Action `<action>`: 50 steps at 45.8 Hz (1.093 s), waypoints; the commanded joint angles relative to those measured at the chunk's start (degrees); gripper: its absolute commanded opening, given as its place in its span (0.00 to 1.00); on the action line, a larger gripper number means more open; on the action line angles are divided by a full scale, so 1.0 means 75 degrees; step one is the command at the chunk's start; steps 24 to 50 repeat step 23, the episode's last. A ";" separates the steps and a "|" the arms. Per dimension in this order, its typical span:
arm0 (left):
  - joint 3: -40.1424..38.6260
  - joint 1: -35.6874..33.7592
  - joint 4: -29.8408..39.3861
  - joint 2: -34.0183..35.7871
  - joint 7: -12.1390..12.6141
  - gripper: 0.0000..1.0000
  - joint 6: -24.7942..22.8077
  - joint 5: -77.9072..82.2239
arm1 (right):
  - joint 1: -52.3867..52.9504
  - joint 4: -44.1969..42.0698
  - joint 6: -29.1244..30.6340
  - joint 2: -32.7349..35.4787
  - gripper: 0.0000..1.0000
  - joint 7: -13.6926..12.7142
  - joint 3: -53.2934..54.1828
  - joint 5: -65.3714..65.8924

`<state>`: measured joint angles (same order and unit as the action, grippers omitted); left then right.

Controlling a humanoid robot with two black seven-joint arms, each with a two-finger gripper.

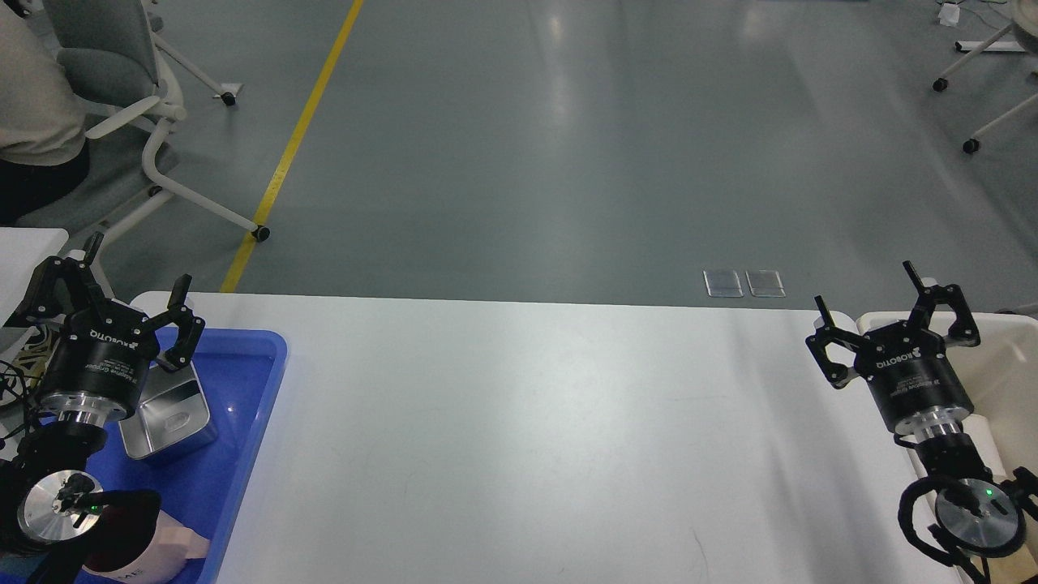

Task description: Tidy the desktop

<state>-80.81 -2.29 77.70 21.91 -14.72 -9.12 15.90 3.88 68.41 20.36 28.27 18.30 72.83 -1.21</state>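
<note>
The desktop (pixel 535 438) is a wide white tabletop with rounded corners and its middle is bare. My left gripper (pixel 117 284) is open and empty, held above the far left end over the blue tray (pixel 243 422). My right gripper (pixel 888 302) is open and empty, held above the table's right edge beside the cream bin (pixel 1001 357). A shiny metal box (pixel 166 414) and a pink and white cup (pixel 154 551) lie in the blue tray, partly hidden by my left arm.
A grey office chair (pixel 122 89) with a seated person stands at the far left on the floor. A yellow floor line (pixel 300 130) runs past the table. Another chair base (pixel 973 105) shows at the far right.
</note>
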 commanded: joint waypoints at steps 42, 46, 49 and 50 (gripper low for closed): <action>0.0075 -0.0069 0.0117 -0.0952 0.0545 0.96 0.0032 -0.0257 | -0.0154 0.0324 -0.0137 0.0203 1.00 -0.0038 0.0121 -0.0167; 0.0075 -0.0069 0.0117 -0.0952 0.0545 0.96 0.0032 -0.0257 | -0.0154 0.0324 -0.0137 0.0203 1.00 -0.0038 0.0121 -0.0167; 0.0075 -0.0069 0.0117 -0.0952 0.0545 0.96 0.0032 -0.0257 | -0.0154 0.0324 -0.0137 0.0203 1.00 -0.0038 0.0121 -0.0167; 0.0075 -0.0069 0.0117 -0.0952 0.0545 0.96 0.0032 -0.0257 | -0.0154 0.0324 -0.0137 0.0203 1.00 -0.0038 0.0121 -0.0167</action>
